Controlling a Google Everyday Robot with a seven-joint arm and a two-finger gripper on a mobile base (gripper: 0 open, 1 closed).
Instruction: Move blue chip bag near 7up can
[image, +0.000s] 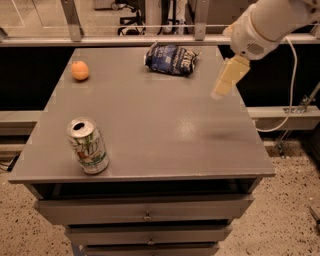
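The blue chip bag (171, 59) lies crinkled at the far middle of the grey table (165, 125). The 7up can (88, 146), white and green with a silver top, stands upright near the table's front left corner. My gripper (221, 89) hangs from the white arm (270, 22) at the upper right, above the table's right side, to the right of the bag and apart from it. It holds nothing that I can see.
A small orange fruit (80, 70) sits at the far left of the table. Drawers (145, 215) run below the table's front edge. A rail and posts (150, 37) stand behind the table. A cable (292, 85) hangs at the right.
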